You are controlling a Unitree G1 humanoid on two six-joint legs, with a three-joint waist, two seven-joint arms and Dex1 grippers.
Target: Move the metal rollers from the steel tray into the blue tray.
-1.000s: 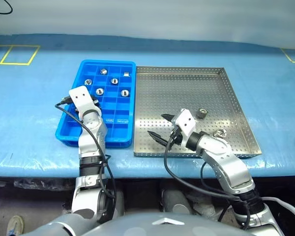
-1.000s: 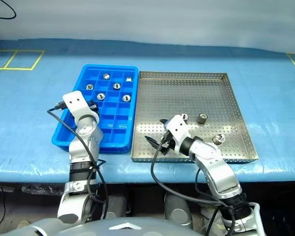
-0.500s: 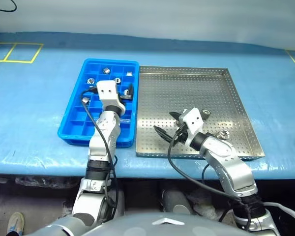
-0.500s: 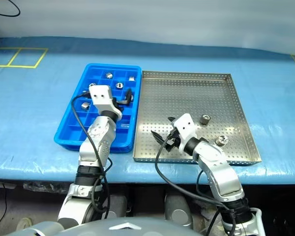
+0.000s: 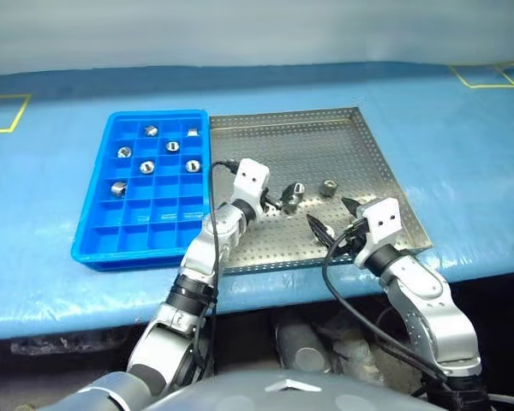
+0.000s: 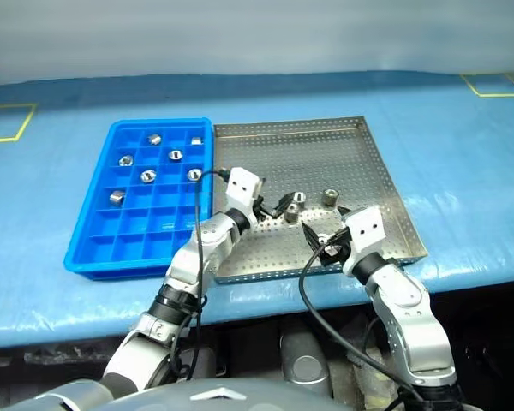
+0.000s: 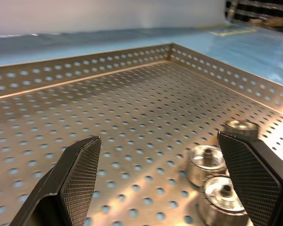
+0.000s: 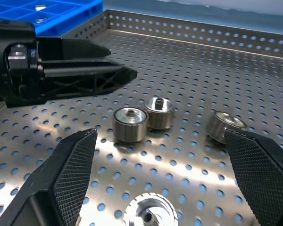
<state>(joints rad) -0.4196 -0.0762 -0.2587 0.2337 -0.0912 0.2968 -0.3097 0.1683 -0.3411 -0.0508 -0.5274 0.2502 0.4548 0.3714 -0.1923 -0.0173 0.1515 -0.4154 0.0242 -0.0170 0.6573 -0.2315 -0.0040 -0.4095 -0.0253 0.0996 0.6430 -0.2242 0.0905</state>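
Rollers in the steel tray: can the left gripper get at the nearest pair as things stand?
Probably yes. The left gripper is open over the steel tray, level with the pair of rollers, and nothing lies between. The right gripper sits nearby and might crowd it.

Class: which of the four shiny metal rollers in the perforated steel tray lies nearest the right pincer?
The lone silver roller just before the right pincer; the other three lie farther off.

roller [image 8: 148, 214] cut off, tool tips cropped
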